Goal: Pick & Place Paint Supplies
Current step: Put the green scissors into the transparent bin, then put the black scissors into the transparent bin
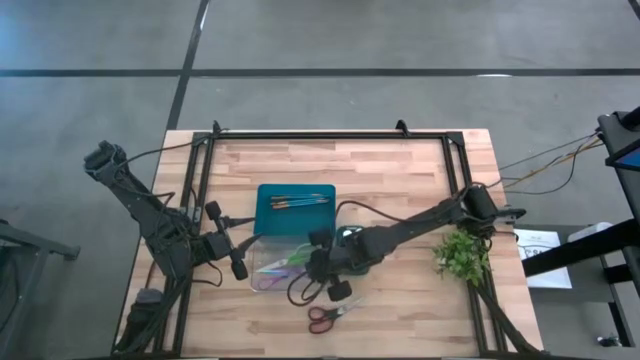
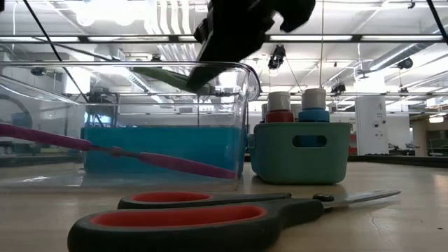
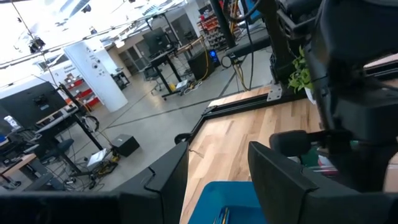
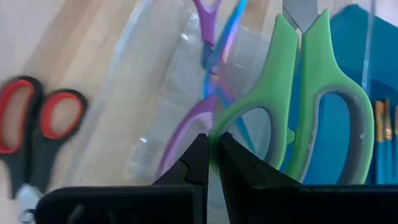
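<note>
While right gripper (image 4: pixel 210 163) hangs over clear bin (image 1: pixel 262 278), fingers pinched on green scissors (image 4: pixel 305 106), purple scissors (image 4: pixel 208 81) lie inside. Red scissors (image 1: pixel 333 313) on table nearby. Left gripper (image 1: pixel 226 241) parted, idle left of bin.

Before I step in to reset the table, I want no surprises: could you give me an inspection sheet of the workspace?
Surface: wooden table.
Job's things: brushes in teal tray; purple scissors in clear bin; green scissors in right hand; red-handled scissors on table; paint bottles in teal tub.
Clutter: plant sprig.
Hands: left hand open, empty; right hand shut over clear bin.
Cables: loop beside right hand.
Surroundings: workshop, nobody seen.
</note>
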Tool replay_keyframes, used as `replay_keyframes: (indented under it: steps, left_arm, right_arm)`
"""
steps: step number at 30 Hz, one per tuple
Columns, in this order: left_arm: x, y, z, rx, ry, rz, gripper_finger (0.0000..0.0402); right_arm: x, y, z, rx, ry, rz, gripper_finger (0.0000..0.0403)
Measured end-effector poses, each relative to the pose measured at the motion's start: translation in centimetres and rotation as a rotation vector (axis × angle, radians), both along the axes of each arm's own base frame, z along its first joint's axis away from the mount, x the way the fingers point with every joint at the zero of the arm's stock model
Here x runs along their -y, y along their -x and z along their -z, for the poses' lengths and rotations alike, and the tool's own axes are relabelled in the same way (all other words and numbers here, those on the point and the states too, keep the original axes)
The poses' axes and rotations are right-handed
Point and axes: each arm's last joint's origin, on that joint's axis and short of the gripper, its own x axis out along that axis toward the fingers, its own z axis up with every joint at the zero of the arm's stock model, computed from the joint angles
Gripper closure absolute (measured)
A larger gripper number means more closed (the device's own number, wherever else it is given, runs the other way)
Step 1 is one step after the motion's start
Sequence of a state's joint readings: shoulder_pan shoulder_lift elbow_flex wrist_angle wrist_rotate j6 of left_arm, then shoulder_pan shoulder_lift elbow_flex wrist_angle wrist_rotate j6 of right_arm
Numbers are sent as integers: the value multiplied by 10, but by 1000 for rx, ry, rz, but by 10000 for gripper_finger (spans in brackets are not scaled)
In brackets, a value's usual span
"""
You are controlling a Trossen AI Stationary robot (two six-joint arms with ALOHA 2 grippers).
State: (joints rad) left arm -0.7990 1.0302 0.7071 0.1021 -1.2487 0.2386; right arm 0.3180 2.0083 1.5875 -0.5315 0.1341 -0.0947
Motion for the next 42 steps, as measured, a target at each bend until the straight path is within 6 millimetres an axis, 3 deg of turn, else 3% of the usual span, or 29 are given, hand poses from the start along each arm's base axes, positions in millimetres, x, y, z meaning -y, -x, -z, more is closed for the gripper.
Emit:
replay_keyframes:
  steps: [16,29,36,42]
  left_arm:
    - [0,0,0,-1,-1,0,229]
    - [0,0,0,-1,0,1,229]
    - [0,0,0,-1,-1,0,229]
    - [0,0,0,-1,-1,0,229]
  right_arm:
    - [-1,3,-7,-33,-28,24,379]
    - [-2,8,-22,5,-41,33,245]
    - [-40,42,-47,-4,-77,-33,237]
    - [-87,77,-40,-101,-45,-145,237]
